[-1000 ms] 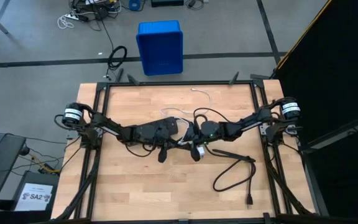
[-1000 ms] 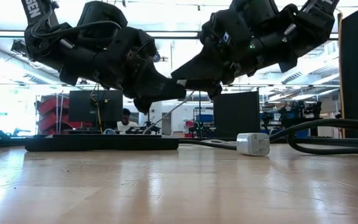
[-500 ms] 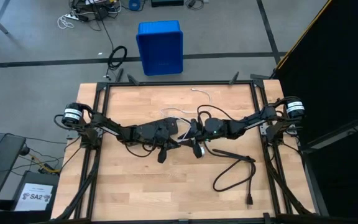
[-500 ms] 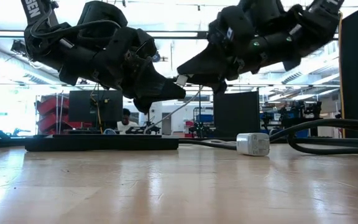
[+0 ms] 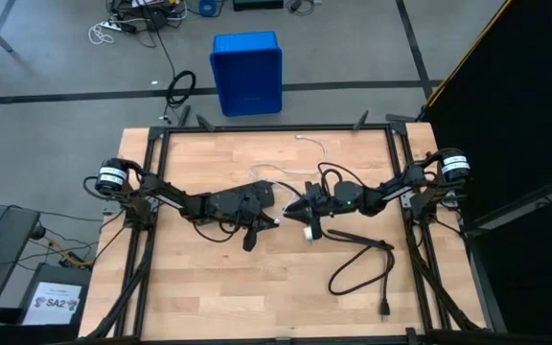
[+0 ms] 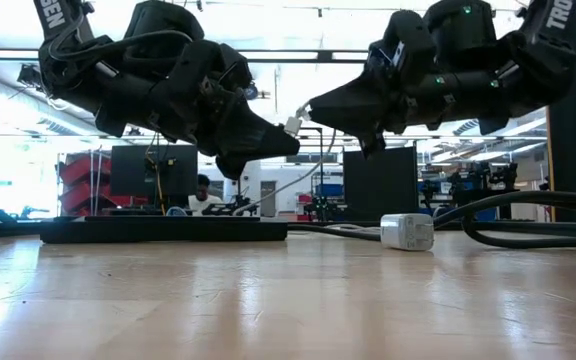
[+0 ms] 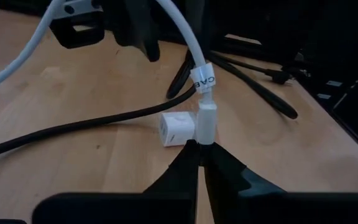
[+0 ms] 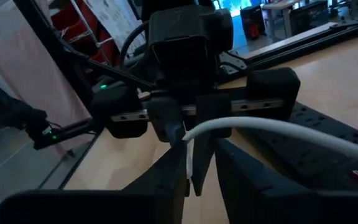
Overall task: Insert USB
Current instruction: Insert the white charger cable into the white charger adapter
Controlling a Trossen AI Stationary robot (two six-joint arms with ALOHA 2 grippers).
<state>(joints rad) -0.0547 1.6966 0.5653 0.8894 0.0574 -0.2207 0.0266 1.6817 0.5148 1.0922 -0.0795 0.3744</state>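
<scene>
The high view looks straight down from well above, taking in the whole wooden table (image 5: 209, 287) at mid-frame and the floor with a blue bin (image 5: 246, 72) near the top centre. The low view sits at tabletop height, looking level across the boards into the room, the two arms entering from the upper left and upper right. Each wrist view looks closely forward past its own dark fingers; both share with the wider views the white USB (image 7: 205, 118) cable at table centre.
</scene>
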